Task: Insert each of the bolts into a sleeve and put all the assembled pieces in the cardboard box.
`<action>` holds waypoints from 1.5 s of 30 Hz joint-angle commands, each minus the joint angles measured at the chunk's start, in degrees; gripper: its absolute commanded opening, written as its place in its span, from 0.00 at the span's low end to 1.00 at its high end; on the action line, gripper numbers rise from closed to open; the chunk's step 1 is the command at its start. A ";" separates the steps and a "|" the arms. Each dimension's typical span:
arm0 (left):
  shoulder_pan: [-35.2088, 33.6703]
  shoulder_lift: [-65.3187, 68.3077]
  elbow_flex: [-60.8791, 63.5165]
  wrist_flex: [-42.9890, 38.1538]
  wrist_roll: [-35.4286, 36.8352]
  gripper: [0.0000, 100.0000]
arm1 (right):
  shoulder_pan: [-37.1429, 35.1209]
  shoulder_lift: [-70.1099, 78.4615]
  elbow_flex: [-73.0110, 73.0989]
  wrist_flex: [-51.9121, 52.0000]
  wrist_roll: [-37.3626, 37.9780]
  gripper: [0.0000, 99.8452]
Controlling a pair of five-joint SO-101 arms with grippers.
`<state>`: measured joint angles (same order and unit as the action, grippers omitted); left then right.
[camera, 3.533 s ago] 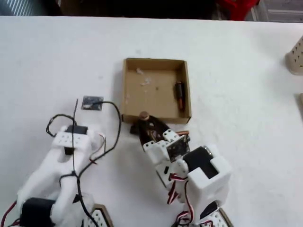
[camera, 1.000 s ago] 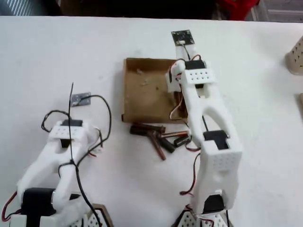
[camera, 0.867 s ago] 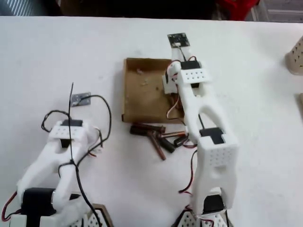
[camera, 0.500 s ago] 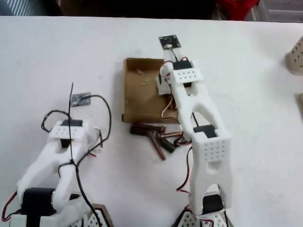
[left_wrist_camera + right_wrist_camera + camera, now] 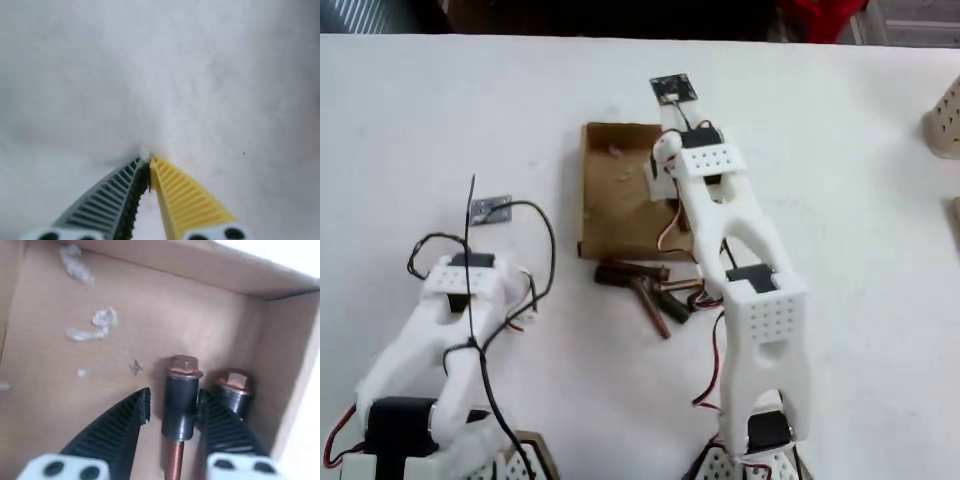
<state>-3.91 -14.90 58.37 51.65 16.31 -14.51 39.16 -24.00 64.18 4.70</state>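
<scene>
Nearest the arm bases, the left tool (image 5: pixel 148 167) is hovering pinched together over bare tabletop (image 5: pixel 840 150). Farther out, loose bolts and sleeves (image 5: pixel 645 285) are lying just in front of the cardboard box (image 5: pixel 588 190). Inside the box, the right tool (image 5: pixel 173 402) is standing apart astride a sleeved bolt (image 5: pixel 179 412). The bolt's long axis is running along the fingers, head pointing away. A second sleeved bolt (image 5: pixel 234 390) is lying just beside it. In the high view the arm is hiding both.

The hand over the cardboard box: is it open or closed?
Open. The right hand has its fingers spread either side of a sleeved bolt lying in the cardboard box.
</scene>
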 commanded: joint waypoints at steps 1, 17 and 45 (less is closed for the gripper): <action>-0.92 -0.04 -2.55 -2.46 0.35 0.04 | 0.48 -2.77 -3.34 3.47 0.88 0.11; -0.92 -0.04 -2.55 -2.46 0.35 0.04 | 0.40 -21.67 -4.57 27.38 0.97 0.05; -1.01 -0.04 -1.67 -2.55 0.26 0.04 | -0.57 -56.84 52.13 33.54 32.62 0.02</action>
<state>-3.91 -14.90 58.37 51.65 16.31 -14.68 -14.99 24.79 98.37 26.59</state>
